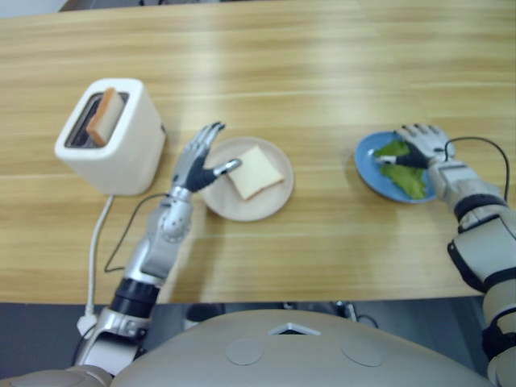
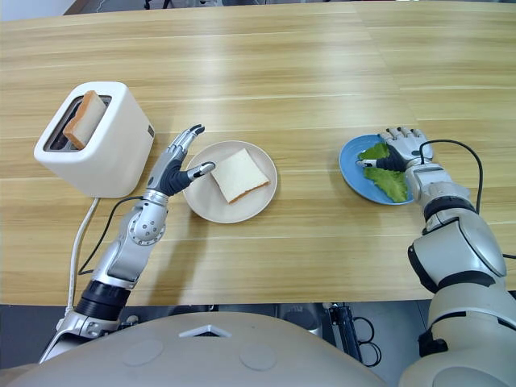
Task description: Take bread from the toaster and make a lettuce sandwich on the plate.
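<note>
Nearest the table's near edge sits the round beige plate (image 2: 216, 213), with one slice of bread (image 2: 239, 175) lying flat on it, a little right of centre. That slice looks ready for its filling, so the next move probably turns on the lettuce (image 2: 385, 182). The lettuce lies well to the right in a blue dish (image 2: 347, 172), with its long axis running from far-left to near-right.

The right hand (image 2: 405, 143) rests over the far end of the leaves, palm down, so it is much the nearer hand. It has not closed on a leaf. From there, the bread lies directly to the left, at about the same depth on the table (image 2: 322, 72).

The left hand (image 2: 172, 166) stands upright at the plate's left rim, spread apart and holding nothing. Further left and slightly farther back, the white toaster (image 2: 105, 161) holds a second slice (image 2: 85, 118) upright in its slot.
</note>
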Tool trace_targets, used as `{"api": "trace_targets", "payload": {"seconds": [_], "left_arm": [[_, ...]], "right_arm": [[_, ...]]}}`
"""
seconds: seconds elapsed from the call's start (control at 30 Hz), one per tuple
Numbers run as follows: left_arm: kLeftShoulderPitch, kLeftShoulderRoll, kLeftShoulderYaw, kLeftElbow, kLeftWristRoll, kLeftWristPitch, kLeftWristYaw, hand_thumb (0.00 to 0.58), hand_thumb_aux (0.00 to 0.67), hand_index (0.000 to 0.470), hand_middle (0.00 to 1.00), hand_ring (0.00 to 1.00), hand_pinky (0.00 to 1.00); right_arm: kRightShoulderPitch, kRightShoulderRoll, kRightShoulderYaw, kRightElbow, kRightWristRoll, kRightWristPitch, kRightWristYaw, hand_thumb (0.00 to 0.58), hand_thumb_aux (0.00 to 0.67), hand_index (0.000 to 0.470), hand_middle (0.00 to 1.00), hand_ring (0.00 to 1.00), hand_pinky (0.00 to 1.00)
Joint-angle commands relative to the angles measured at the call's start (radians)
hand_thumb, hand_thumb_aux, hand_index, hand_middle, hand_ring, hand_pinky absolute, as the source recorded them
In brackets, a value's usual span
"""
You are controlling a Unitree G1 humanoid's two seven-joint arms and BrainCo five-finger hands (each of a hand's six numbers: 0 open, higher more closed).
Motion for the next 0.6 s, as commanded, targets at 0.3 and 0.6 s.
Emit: {"api": "trace_targets", "payload": {"seconds": [0.3, 0.6], "left_arm": [[0.029, 0.004, -0.004, -0.036, 0.011, 0.024, -0.023, 0.000, 0.000, 0.000, 0.00, 0.00, 0.00], [0.035, 0.005, -0.004, -0.047, 0.016, 0.031, -0.028, 0.000, 0.000, 0.000, 0.00, 0.00, 0.00]], "right_arm": [[0.012, -0.007, 0.030, 0.005, -0.005, -0.008, 0.016, 0.482, 0.394, 0.271, 0.00, 0.00, 0.00], [0.009, -0.011, 0.033, -0.001, -0.002, -0.015, 0.010, 0.558, 0.539, 0.370, 0.00, 0.00, 0.00]]}}
